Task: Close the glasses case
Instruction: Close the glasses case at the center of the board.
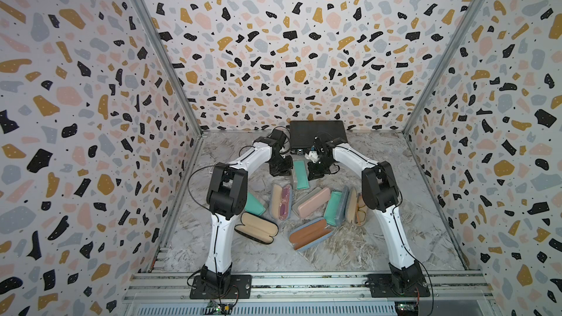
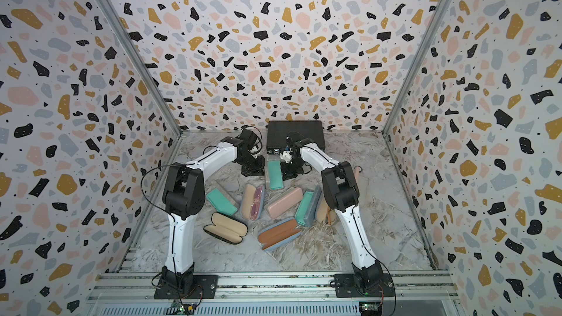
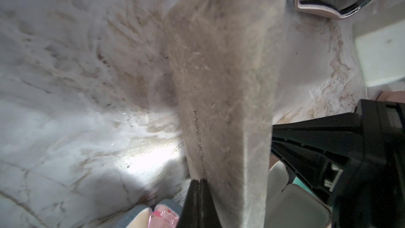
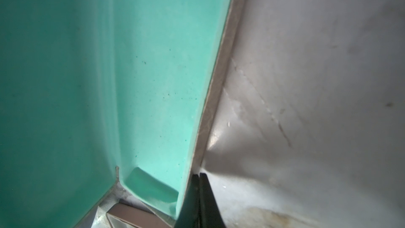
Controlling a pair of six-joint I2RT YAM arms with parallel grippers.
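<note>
The glasses case (image 1: pixel 301 174) lies on the surface (image 1: pixel 349 253) near its back edge, between the left gripper (image 1: pixel 282 172) and the right gripper (image 1: pixel 315 174), just before a box (image 1: pixel 317 135) (set at the back edge). Other cases (image 1: pixel 313 206) crowd the surface's middle, two holding glasses (image 1: pixel 286 205).

Back middle is tight: green case (image 1: pixel 300 174) is wedged between left end effector (image 1: pixel 281 171) and right end effector (image 1: pixel 314 172), with the black box (image 1: pixel 317 135) just behind. Mid-surface is blocked by a row of cases with no lane through it: teal case (image 1: pixel 254 204), glasses case (image 1: pixel 281 202), pink case (image 1: pixel 313 206), blue case (image 1: pixel 337 208), tan case (image 1: pixel 354 208). Left elbow (image 1: pixel 226 191) overhangs the teal end, right elbow (image 1: pixel 380 189) the tan end. Black case (image 1: pixel 257 227) and orange case (image 1: pixel 310 234) lie open in front, with a bare gap between them. The surface (image 1: pixel 349 256) is bare from there to the rail (image 1: pixel 304 281), and at the back-left corner.
</note>
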